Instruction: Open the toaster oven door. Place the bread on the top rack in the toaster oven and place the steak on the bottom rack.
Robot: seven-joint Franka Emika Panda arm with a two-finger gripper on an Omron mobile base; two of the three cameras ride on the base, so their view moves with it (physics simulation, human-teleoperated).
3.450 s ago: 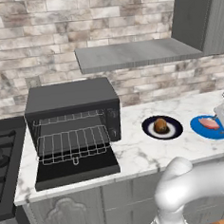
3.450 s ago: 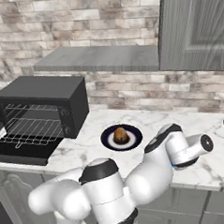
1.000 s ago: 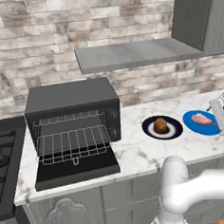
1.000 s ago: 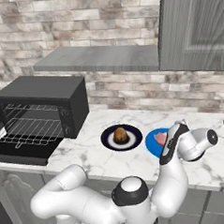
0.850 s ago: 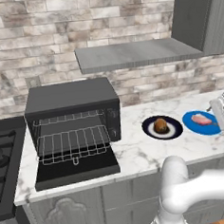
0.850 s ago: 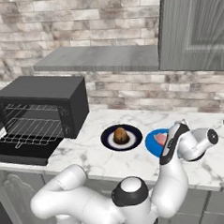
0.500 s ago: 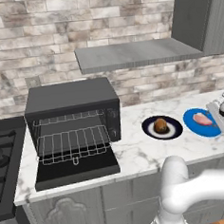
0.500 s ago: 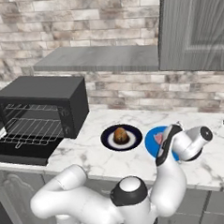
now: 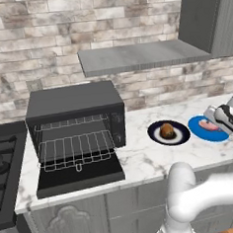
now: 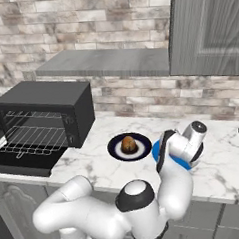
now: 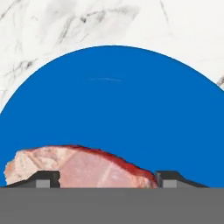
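Observation:
The toaster oven [image 9: 75,117] stands at the counter's left with its door [image 9: 78,177] folded down flat. Inside, the top rack [image 9: 72,123] and the bottom rack [image 9: 75,151] are both bare. The bread [image 9: 166,130] sits on a dark plate [image 9: 154,135]. To its right the steak [image 9: 206,125] lies on a blue plate [image 9: 205,134]. My gripper [image 9: 212,118] hangs low over that plate. In the hand view the gripper [image 11: 107,179] is open, and its fingertips [image 11: 47,178] straddle the steak [image 11: 83,168] close above it.
A gas stove [image 9: 5,162] with black grates borders the oven on the left. A grey shelf [image 9: 138,56] and a cabinet [image 9: 207,12] hang above the counter. Bare marble [image 9: 141,158] lies between the oven door and the plates.
The arm has shifted a little left along with the blue plate. In the last second the wrist turned and dropped slightly toward the steak. Bread and oven stayed put; the steak shifted left with its plate.

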